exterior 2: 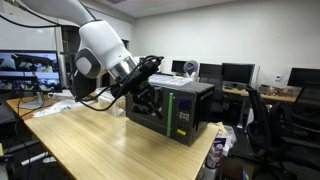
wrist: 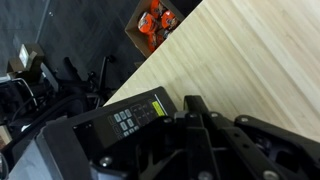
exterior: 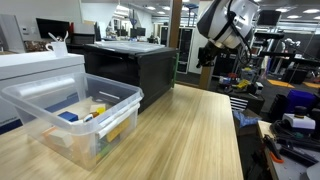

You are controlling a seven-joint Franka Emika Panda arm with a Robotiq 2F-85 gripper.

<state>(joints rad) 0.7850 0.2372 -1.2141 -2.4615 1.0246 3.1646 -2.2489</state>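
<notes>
Black microwave oven [exterior 2: 190,98], standing at one end of the wooden table [exterior 2: 90,145] close to its edge. The gripper [exterior 2: 148,88] hangs in front of the oven's door, beside the control panel [wrist: 135,113], its fingers pressed together and pinching nothing visible. The oven is probably heavy, rigid and smooth-sided, so it is better worked by its door edge or buttons than lifted. A clear plastic bin [exterior: 122,96] sits close by.

Bright, even light falls from ceiling lights [exterior: 135,8]; the desk [exterior: 190,130] has a soft sheen and faint shadows. The wrist view is dimmer, the gripper [wrist: 197,108] dark and blurred
</notes>
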